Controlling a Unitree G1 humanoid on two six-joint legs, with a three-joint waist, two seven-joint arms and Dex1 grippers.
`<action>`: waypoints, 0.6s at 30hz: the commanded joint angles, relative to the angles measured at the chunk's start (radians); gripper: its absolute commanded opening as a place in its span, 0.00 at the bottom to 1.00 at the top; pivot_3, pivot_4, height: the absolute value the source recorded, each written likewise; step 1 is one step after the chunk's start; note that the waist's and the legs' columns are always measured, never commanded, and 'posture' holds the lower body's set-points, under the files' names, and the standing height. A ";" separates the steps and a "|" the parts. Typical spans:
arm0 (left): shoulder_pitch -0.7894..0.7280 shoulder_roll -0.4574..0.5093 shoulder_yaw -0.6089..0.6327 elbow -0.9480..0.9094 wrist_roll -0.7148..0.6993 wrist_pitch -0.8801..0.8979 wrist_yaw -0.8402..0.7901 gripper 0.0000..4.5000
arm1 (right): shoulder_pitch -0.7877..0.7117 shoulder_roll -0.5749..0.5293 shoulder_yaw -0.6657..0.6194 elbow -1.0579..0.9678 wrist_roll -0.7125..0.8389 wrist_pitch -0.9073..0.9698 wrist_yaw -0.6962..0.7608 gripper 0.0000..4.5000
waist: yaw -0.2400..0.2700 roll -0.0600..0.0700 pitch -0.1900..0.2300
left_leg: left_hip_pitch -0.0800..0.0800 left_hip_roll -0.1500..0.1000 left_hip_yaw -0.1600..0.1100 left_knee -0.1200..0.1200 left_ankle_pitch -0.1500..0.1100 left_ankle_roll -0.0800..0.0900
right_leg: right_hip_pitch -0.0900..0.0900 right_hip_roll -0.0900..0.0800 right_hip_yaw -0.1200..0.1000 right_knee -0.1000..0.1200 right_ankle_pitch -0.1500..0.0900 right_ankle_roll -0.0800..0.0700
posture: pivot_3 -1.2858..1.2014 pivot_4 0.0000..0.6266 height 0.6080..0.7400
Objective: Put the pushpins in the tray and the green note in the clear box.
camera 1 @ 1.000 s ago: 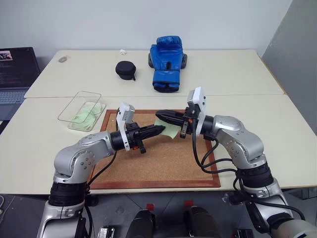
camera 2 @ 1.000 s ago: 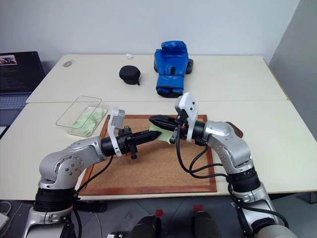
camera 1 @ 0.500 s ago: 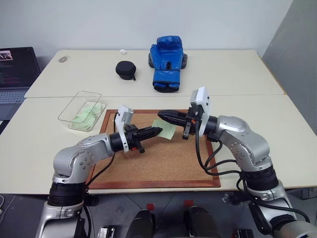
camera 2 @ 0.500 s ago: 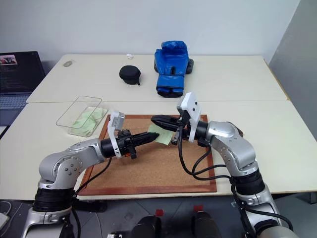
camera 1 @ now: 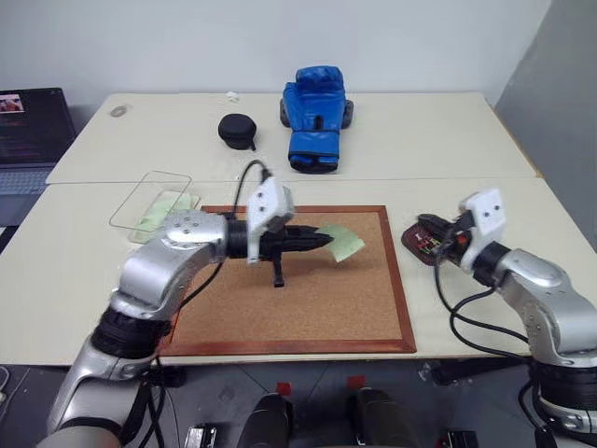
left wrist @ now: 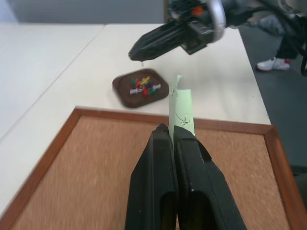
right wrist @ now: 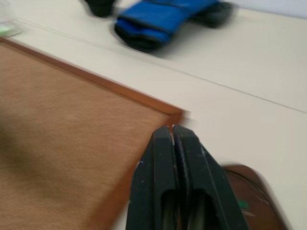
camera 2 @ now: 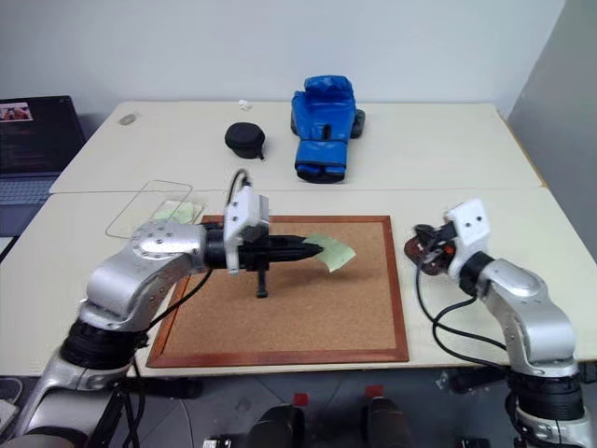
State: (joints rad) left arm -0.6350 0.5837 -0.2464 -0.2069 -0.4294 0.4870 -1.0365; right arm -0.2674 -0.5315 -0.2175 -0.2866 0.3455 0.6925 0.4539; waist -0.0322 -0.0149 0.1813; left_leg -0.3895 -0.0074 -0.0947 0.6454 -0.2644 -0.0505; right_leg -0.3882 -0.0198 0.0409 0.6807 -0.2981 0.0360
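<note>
my left gripper [left wrist: 170,130] is closed flat on one end of the green note [left wrist: 181,111], a thin, slightly curled paper slip held above the grainy cork board [camera 1: 308,299]. my right gripper [left wrist: 136,53] is pressed shut over the tray [left wrist: 140,89], a glossy brown rounded dish with pushpins [left wrist: 142,86] inside; whether it carries a pin is too small to tell. the clear box [camera 1: 149,199] sits left of the board, partly behind my arm.
</note>
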 commanded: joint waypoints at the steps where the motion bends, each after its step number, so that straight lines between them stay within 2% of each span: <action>1: -0.037 -0.050 -0.059 0.090 0.099 -0.122 -0.010 0.01 | -0.038 0.020 -0.054 0.074 0.025 0.012 -0.033 0.00 | -0.003 0.000 0.000 | 0.001 0.000 0.002 0.000 0.000 0.000 | 0.000 0.000 0.001 0.000 0.000 0.000 | 0.52 0.24 1.00; 7: -0.011 -0.074 -0.083 0.143 0.147 -0.175 -0.037 0.01 | -0.142 0.052 -0.048 0.254 0.037 -0.003 -0.020 0.00 | -0.014 0.000 0.000 | 0.003 0.000 0.004 -0.001 0.000 0.000 | 0.000 0.002 0.003 0.001 0.000 0.000 | 0.52 0.24 1.00; 18: 0.034 -0.056 -0.033 0.108 0.158 -0.155 -0.018 0.01 | -0.189 0.076 -0.004 0.370 0.026 -0.049 -0.002 0.00 | -0.004 0.000 0.000 | 0.001 0.001 0.003 0.000 0.000 0.000 | 0.000 -0.001 0.002 0.001 0.000 0.000 | 0.52 0.24 1.00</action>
State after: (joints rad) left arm -0.5992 0.5221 -0.3102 -0.0519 -0.2703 0.3381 -1.0587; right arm -0.4340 -0.4536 -0.2166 0.0928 0.3736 0.6696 0.4443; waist -0.0360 -0.0147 0.1816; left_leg -0.3886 -0.0062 -0.0920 0.6455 -0.2645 -0.0502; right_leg -0.3883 -0.0204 0.0429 0.6816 -0.2980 0.0361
